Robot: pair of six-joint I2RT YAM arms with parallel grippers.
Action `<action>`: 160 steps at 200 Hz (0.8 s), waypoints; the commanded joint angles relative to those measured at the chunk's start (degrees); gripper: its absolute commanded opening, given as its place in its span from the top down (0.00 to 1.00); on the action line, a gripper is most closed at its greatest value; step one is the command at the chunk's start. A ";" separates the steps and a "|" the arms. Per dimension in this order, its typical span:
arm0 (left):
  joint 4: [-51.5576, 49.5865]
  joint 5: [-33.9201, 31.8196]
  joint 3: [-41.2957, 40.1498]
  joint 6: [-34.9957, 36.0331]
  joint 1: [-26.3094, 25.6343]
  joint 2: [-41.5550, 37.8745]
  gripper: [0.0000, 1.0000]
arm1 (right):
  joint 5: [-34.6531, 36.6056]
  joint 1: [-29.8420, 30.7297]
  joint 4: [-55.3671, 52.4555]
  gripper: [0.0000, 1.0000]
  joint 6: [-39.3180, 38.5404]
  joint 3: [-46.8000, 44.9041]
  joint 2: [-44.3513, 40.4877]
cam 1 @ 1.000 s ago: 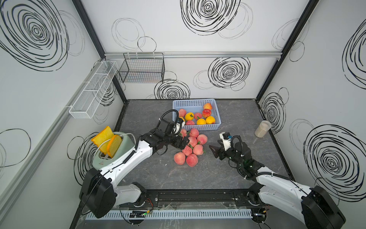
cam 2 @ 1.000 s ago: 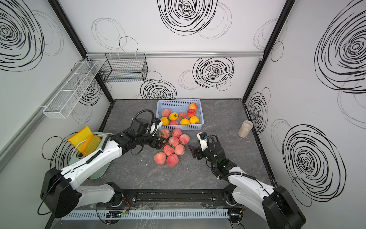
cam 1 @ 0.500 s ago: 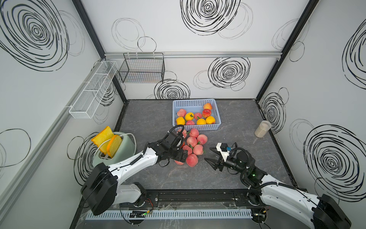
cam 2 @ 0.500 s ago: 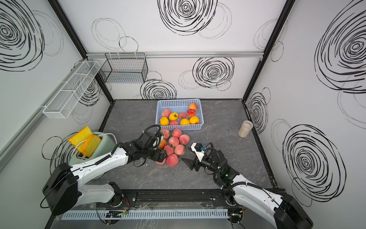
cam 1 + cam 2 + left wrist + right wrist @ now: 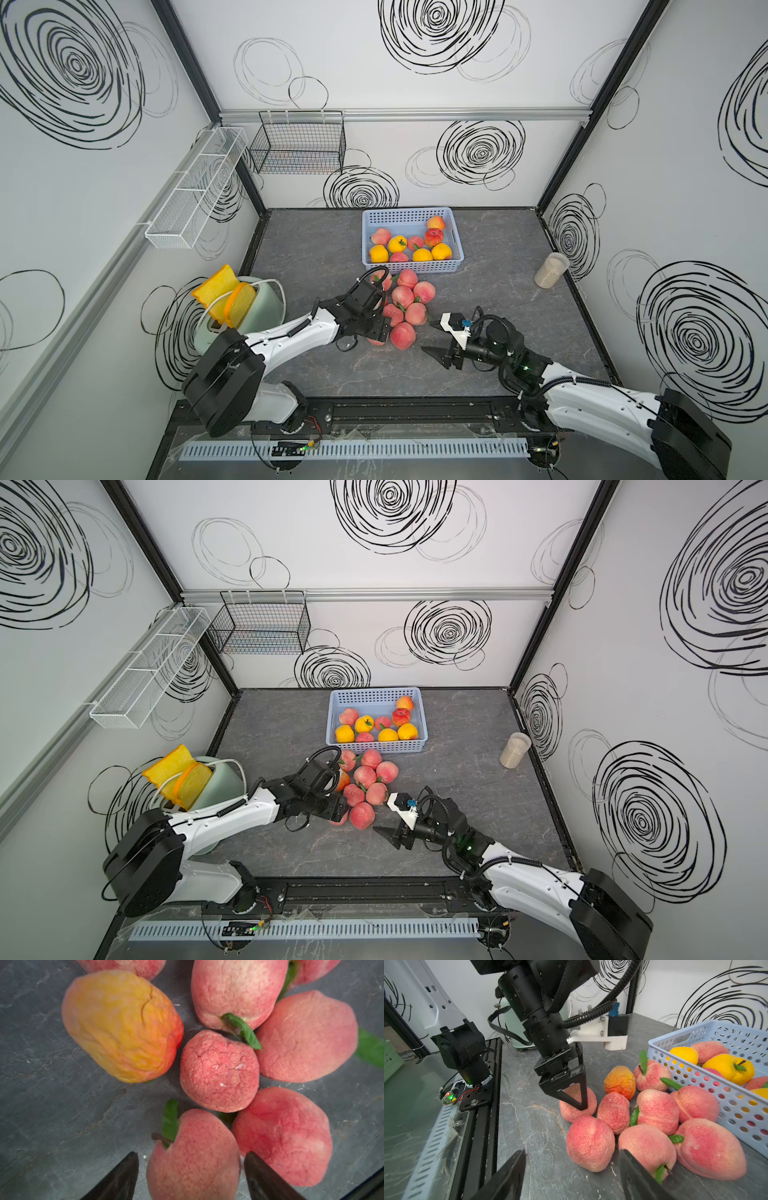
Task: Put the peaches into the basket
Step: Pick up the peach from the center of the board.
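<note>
Several pink-red peaches (image 5: 409,297) lie clustered on the dark table in front of the light blue basket (image 5: 409,214), which holds several more pink and yellow ones. My left gripper (image 5: 191,1154) is down at the pile's near-left edge, jaws open around one pink peach (image 5: 193,1167). One finger stands clear of it, the other close against it. A yellow-orange peach (image 5: 122,1026) lies just beyond. My right gripper (image 5: 572,1153) is open and holds nothing, low at the pile's near-right side. Another pink peach (image 5: 589,1142) lies just ahead of its fingers.
A pale green toaster with bread slices (image 5: 245,307) stands at the left. A small jar (image 5: 550,270) sits by the right wall. A black wire basket (image 5: 299,145) and a white mesh rack (image 5: 193,191) hang on the walls. The arms' rail (image 5: 374,415) runs along the front.
My left gripper came from the pile's far side to its near-left edge, dropped over a peach and narrowed its jaws. My right gripper moved nearer the front and turned toward the pile.
</note>
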 commanded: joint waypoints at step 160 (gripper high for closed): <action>-3.80 -5.47 2.31 -2.64 -1.43 -6.72 0.34 | 7.53 4.64 0.94 0.27 -4.19 1.85 0.65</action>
